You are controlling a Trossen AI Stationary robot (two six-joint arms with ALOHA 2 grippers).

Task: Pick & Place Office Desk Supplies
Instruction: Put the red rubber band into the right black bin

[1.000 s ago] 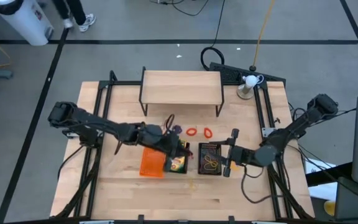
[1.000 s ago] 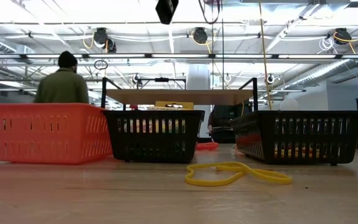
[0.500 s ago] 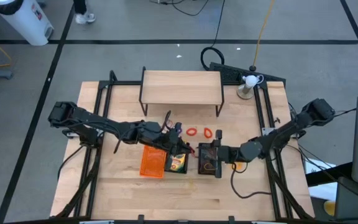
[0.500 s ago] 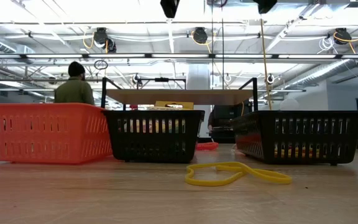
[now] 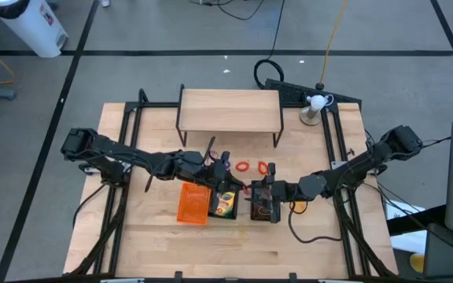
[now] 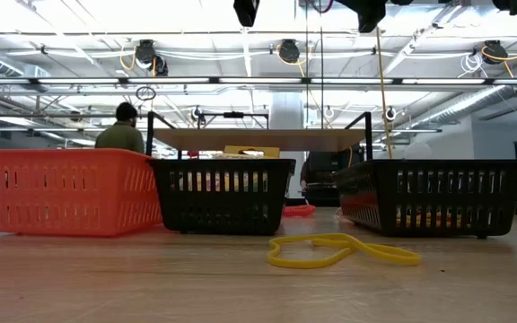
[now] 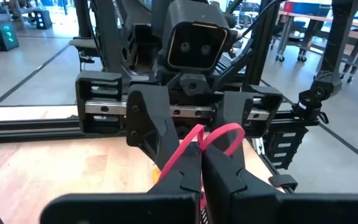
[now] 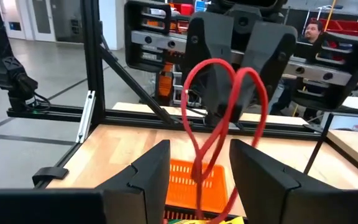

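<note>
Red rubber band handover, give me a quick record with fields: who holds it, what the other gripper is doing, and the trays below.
held item: thin red rubber-band loop
holder: left gripper, shut on the loop, raised above the trays
other arm: right gripper, open, facing the hanging loop, not gripping it
trays: orange mesh tray, black mesh tray holding a yellow-and-green crayon box, second black mesh tray
also on table: yellow rubber-band loop lying flat
</note>
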